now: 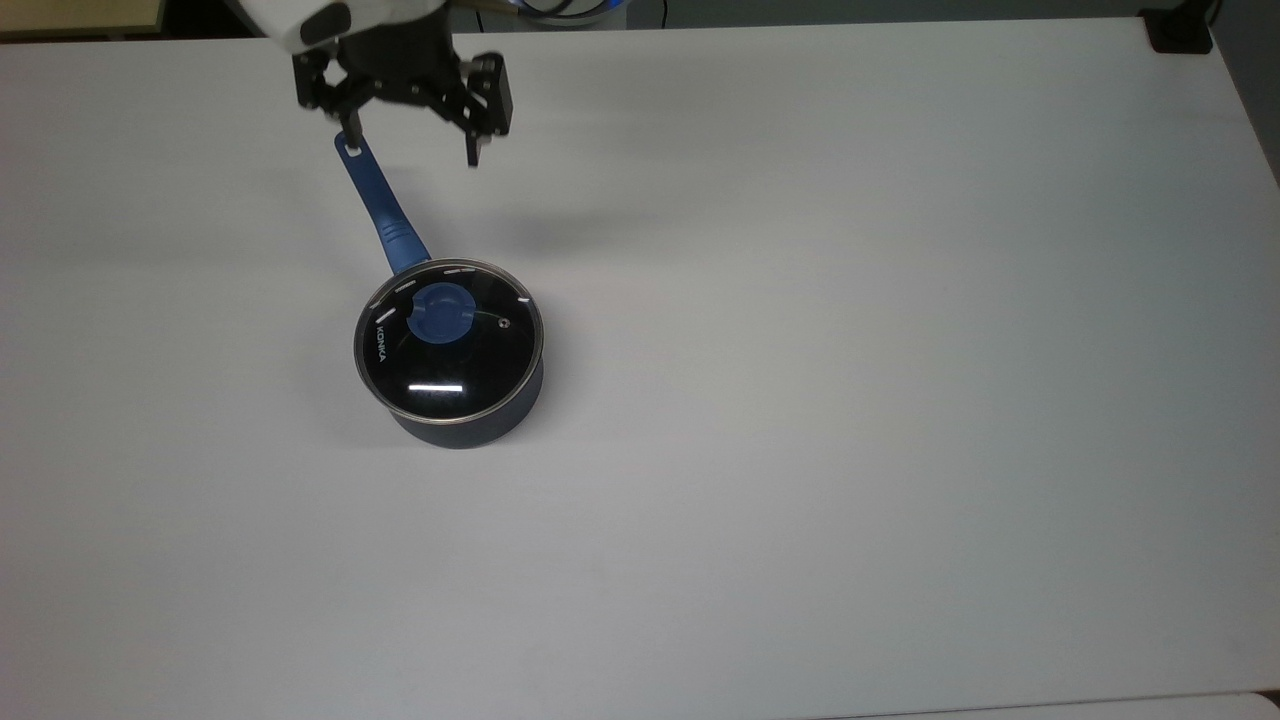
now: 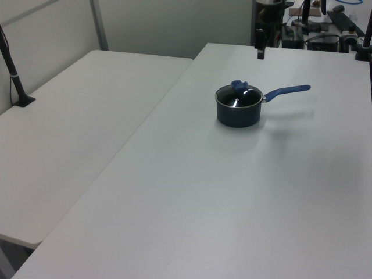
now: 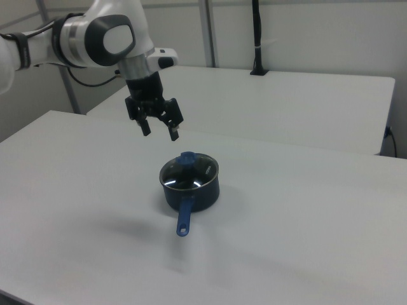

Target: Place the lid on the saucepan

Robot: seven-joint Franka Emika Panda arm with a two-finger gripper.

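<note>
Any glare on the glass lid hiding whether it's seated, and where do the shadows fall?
Top view: one bright white bar of glare on the lid, rim readable all round the saucepan; soft shadow on the top view's left of the pan. Right view: faint arm shadow on the table, gripper raised, jaws open.
</note>
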